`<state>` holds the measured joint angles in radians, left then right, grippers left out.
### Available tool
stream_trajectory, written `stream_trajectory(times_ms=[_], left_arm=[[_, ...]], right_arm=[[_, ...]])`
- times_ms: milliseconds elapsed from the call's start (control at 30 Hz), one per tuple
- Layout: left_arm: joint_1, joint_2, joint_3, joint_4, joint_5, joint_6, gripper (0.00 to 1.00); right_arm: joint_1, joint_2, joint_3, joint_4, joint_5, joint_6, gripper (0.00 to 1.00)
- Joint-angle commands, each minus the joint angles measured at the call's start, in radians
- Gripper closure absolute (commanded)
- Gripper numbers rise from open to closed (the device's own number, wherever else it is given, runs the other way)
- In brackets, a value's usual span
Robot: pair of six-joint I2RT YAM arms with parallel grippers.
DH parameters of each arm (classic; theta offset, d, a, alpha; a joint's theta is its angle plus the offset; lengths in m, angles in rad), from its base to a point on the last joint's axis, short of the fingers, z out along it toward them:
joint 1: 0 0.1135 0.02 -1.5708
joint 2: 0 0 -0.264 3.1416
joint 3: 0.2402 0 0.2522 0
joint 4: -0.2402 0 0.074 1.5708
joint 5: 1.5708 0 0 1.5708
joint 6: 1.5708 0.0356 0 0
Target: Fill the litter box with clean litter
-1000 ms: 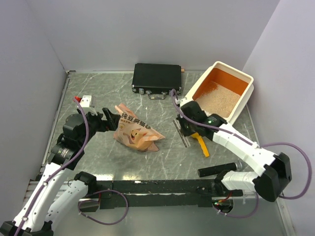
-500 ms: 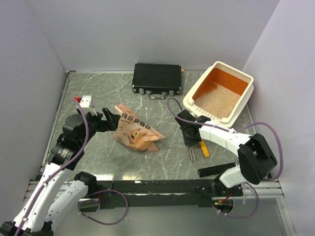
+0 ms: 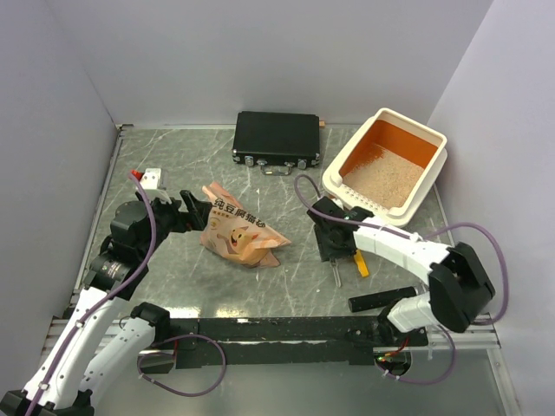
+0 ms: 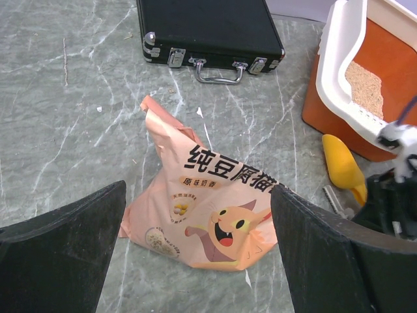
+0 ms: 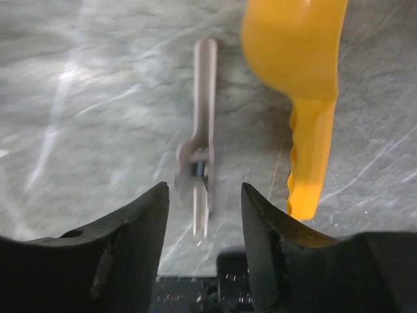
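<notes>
right pincer (image 5: 203, 195) parted beside one scoop (image 5: 296, 39)

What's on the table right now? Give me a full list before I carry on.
litter box: one, cream rim, orange inside, far right corner
clean litter: one layer, beige, inside the litter box
case: one, black, far middle
paper bag: one, orange-brown printed, crumpled, left of centre
scoop: one, yellow-orange, flat on the table near the litter box
metal tool: one, grey, thin, beside the scoop
bar: one, black, near right edge
table: one, grey marbled
left end effector: one, black, open, beside the paper bag
right end effector: one, black, open, over the metal tool
</notes>
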<state>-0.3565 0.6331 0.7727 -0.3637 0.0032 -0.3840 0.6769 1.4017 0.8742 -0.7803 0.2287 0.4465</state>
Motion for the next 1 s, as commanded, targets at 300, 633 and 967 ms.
stream_trajectory(times_ms=[300,633,967], left_arm=[[0.007,0.076,0.126,-0.046,-0.038,-0.071,0.03],[0.089,0.394,0.232,-0.051,0.062,-0.078,0.03],[0.355,0.691,0.346,0.003,0.526,-0.044,0.03]], right_arm=[[0.024,-0.265,0.178,0.215,-0.405,-0.195,0.15],[0.009,-0.194,0.178,0.404,-0.463,-0.178,0.15],[0.004,-0.288,0.048,0.429,-0.485,-0.177,0.16]])
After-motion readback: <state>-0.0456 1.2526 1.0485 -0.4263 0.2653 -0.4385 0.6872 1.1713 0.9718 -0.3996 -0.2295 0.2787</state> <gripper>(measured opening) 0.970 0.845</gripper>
